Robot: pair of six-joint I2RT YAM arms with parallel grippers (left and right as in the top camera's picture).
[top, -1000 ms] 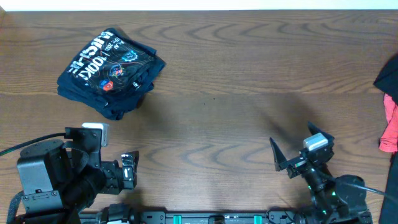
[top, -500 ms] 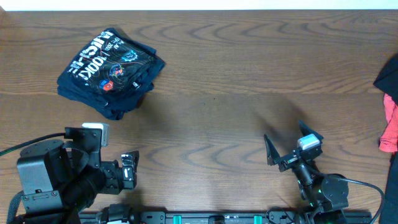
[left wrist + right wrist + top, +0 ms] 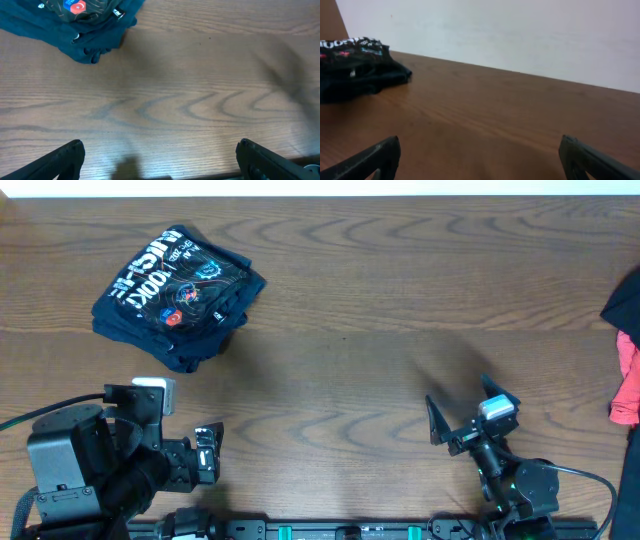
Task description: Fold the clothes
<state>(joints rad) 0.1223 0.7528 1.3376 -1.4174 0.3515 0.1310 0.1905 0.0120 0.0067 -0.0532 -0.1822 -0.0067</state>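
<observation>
Folded black jersey [image 3: 178,295] at the far left of the wooden table [image 3: 350,330], left gripper [image 3: 159,147] spread wide, right gripper [image 3: 464,408] likewise, both empty, possibly more garments [image 3: 628,370] at the right edge.

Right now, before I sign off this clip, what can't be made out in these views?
Lettering on the jersey: overhead, too small, partly folded under.
Same jersey, left wrist view: mostly cut off by the top edge.
Pink cloth and black cloth: overhead, cut off by the right edge; kind unclear.
</observation>
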